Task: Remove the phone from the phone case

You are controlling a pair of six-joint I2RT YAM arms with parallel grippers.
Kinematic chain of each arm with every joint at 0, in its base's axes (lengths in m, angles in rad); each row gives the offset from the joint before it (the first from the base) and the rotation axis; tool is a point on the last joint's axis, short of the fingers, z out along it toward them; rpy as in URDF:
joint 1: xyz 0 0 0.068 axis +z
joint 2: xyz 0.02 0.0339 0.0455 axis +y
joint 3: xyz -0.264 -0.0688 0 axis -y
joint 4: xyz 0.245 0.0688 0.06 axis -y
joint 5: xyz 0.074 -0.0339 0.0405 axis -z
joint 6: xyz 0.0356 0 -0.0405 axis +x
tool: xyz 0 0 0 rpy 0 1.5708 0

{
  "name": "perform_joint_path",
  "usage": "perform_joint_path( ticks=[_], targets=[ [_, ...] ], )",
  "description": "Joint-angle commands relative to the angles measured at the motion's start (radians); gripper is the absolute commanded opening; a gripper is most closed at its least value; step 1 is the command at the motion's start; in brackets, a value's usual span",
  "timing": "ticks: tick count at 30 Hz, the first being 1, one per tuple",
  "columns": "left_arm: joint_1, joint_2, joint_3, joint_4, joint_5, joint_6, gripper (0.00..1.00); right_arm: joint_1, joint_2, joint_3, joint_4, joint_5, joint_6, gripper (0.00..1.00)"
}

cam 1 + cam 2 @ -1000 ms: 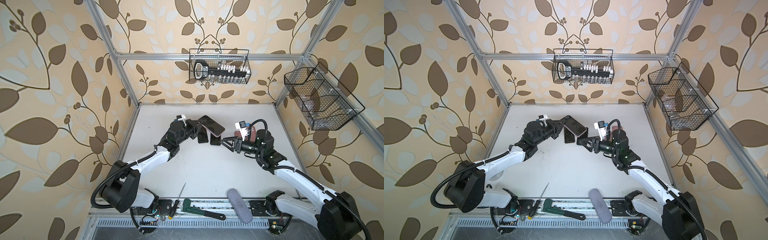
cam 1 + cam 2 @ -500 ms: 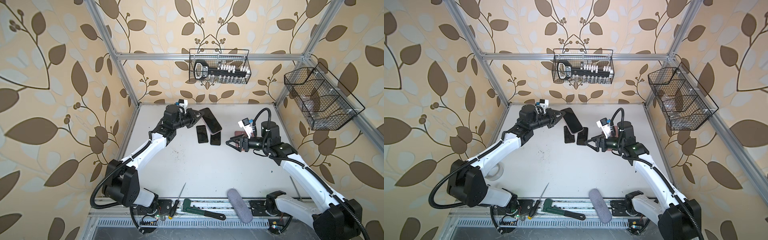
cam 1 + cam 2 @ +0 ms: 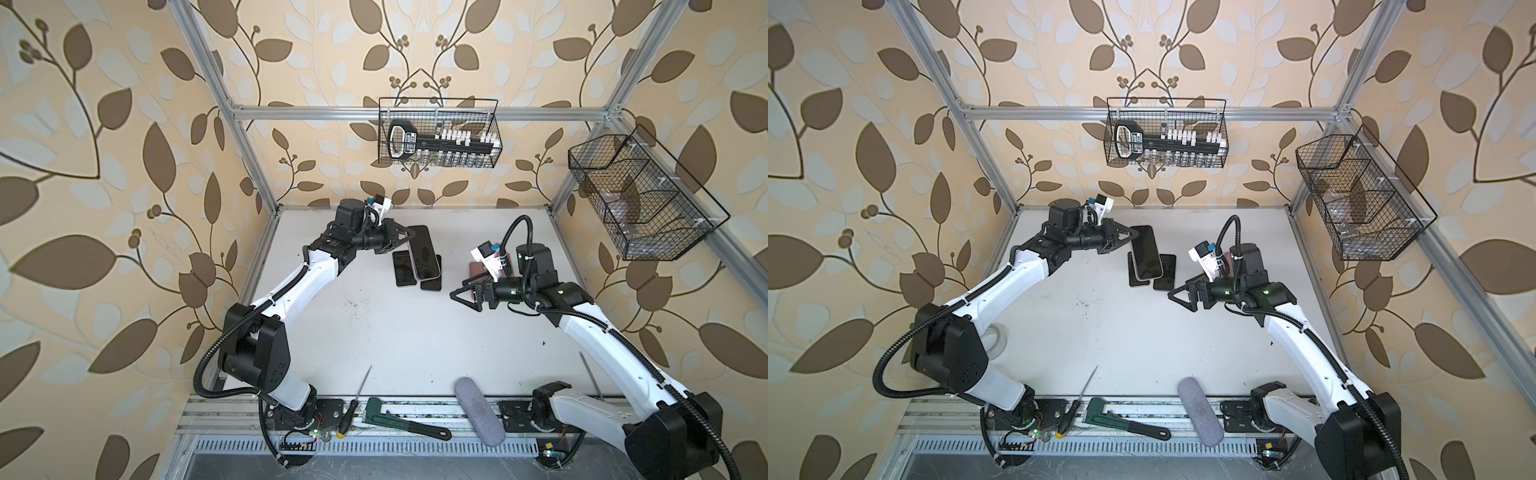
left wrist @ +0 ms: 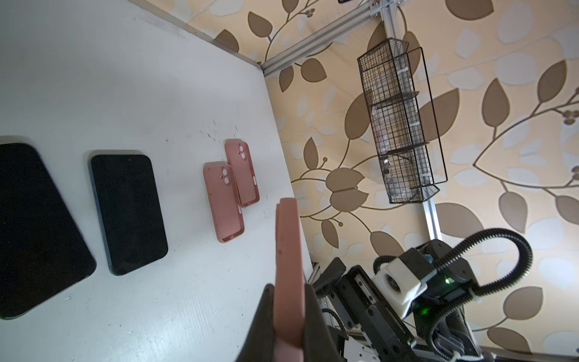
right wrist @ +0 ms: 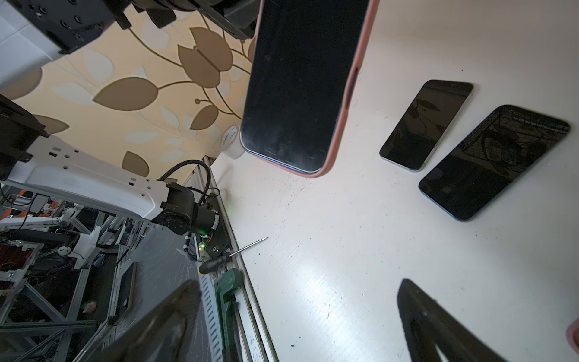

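Pincer on your left (image 4: pixel 289 293) is clenching the pink silicone case (image 4: pixel 288 238) round the black phone (image 5: pixel 300 81); be aiming the released right pincer (image 5: pixel 299 286) at its free end.

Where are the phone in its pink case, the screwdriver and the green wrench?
phone in its pink case (image 5: pixel 300 87): right wrist view, middle of the dark screen.
screwdriver (image 3: pixel 346 419): in a top view, on the black handle.
green wrench (image 3: pixel 374 409): in a top view, on the green head.
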Motion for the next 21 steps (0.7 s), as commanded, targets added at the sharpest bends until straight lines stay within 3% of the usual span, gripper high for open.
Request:
perform_joint_path(
  ticks=[1, 11, 21],
  targets=[
    [0.007, -0.022, 0.069, 0.002, 0.089, 0.1, 0.0, 0.007, 0.01, 0.039, -0.045, -0.007, -0.069, 0.96],
    [0.007, -0.004, 0.094, -0.1, 0.161, 0.274, 0.0, 0.045, 0.037, 0.052, -0.089, 0.0, -0.165, 0.89],
    [0.004, -0.006, 0.075, -0.043, 0.228, 0.263, 0.0, 0.072, 0.098, 0.065, -0.045, -0.047, -0.197, 0.72]
  ],
)
